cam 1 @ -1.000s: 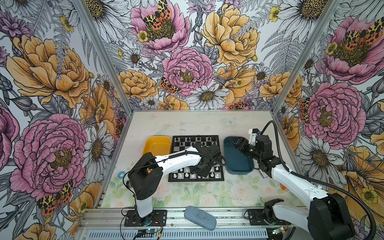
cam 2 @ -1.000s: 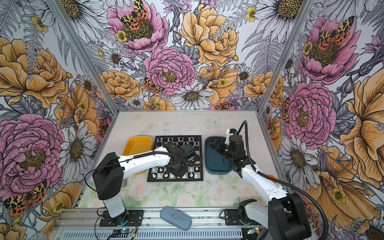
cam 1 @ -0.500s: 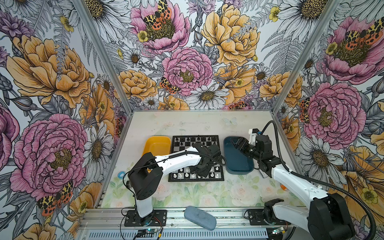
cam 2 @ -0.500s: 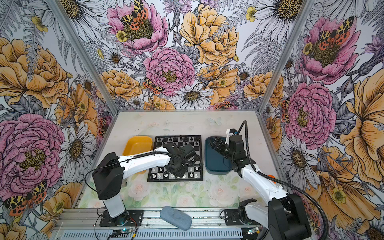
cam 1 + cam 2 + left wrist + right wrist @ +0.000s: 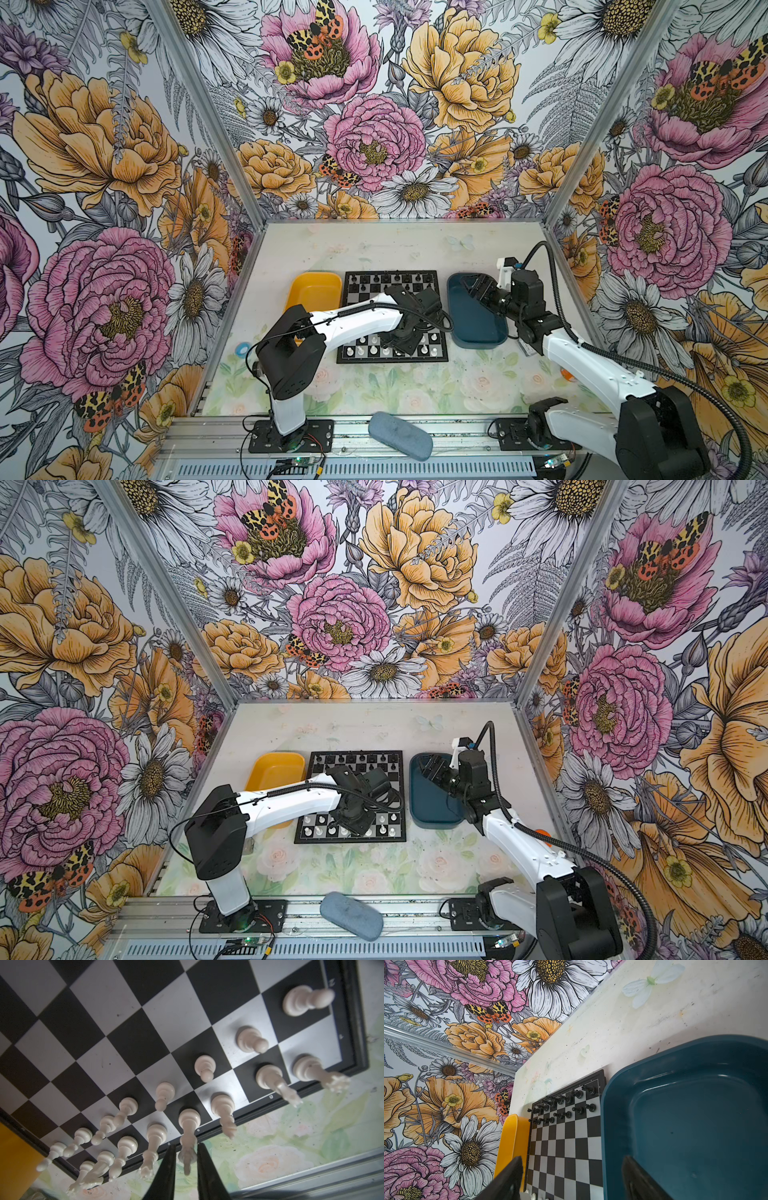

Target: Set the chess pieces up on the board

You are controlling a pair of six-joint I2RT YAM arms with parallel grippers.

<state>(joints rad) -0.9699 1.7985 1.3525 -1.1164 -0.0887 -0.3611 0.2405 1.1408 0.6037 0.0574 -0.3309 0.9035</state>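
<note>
Comparing against the frames from a second ago, both top views read the same. The left gripper [image 5: 405, 340] hangs low over the near rows of the board [image 5: 392, 360], the right gripper [image 5: 471, 286] sits over the far end of the blue tray [image 5: 473, 332], and no arm or piece has visibly shifted.

The top views hide the left fingertips under the wrist. Only the left wrist view shows them: the white chess pieces [image 5: 205, 1068] stand upright in two rows along the board's [image 5: 124, 1022] near edge, pawns in the farther one. The left gripper [image 5: 186, 1147] has a finger on each side of the head of a tall piece [image 5: 188, 1124] in the edge row. The jaws stand narrowly apart, close on it, but I cannot tell whether they press it.

The right wrist view alone shows the right gripper [image 5: 572, 1159] spread wide with nothing between its fingers, above the seam of the board [image 5: 564, 1147] and the blue tray [image 5: 695, 1126]. Beyond lie the yellow tray [image 5: 510, 1136] and the black chessmen [image 5: 562, 1103] on the far rows.
</note>
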